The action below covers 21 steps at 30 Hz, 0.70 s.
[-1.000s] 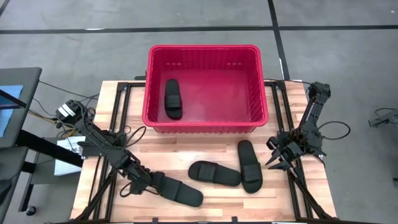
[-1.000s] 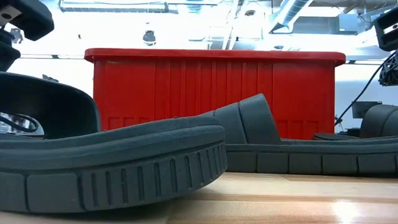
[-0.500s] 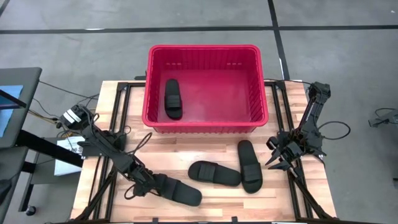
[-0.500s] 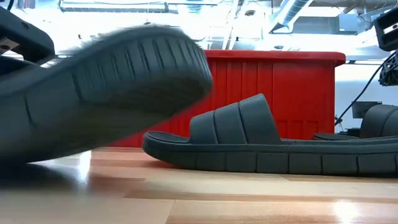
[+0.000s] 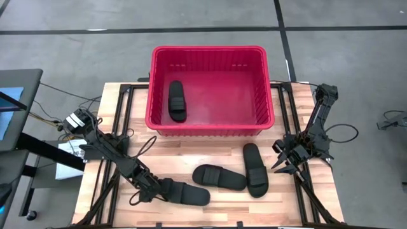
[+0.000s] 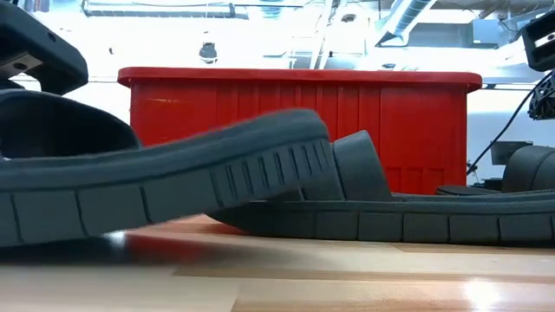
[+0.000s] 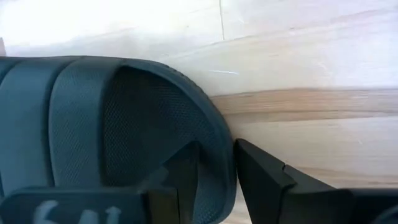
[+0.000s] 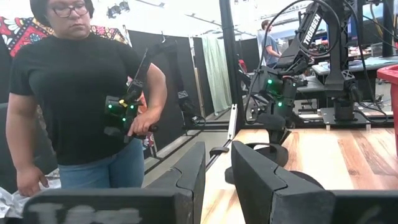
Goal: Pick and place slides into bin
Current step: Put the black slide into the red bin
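Wooden surface [image 5: 184, 147], loaded.
Red bin [image 5: 208, 127] at the far side; three black slides [image 5: 219, 177] lie on the near planks.

In the low view, the raised slide [image 6: 156, 186] is cut off at the picture's left edge and hides part of the slide behind it [image 6: 364, 204] and the lower front of the red bin [image 6: 299, 104]. The left wrist view crops that slide's strap [image 7: 93, 124].

Matte slides [image 5: 219, 177], glossy plastic bin [image 5: 210, 128]
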Each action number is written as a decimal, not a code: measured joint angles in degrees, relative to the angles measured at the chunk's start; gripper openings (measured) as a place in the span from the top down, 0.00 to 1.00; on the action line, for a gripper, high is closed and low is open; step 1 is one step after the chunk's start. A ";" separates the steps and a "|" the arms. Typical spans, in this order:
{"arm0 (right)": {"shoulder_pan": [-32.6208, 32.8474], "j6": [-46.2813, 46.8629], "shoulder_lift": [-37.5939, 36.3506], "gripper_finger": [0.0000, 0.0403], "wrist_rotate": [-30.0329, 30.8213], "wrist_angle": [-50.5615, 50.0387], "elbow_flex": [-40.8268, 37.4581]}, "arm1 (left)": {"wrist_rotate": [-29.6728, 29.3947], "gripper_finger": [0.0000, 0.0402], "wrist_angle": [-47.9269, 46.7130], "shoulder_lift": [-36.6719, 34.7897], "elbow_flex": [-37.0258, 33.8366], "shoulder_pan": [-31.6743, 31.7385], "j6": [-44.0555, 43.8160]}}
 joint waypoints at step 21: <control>0.04 0.00 0.02 0.83 0.00 -0.01 0.00 | -2.41 0.99 -0.68 0.02 -0.13 -0.08 -0.50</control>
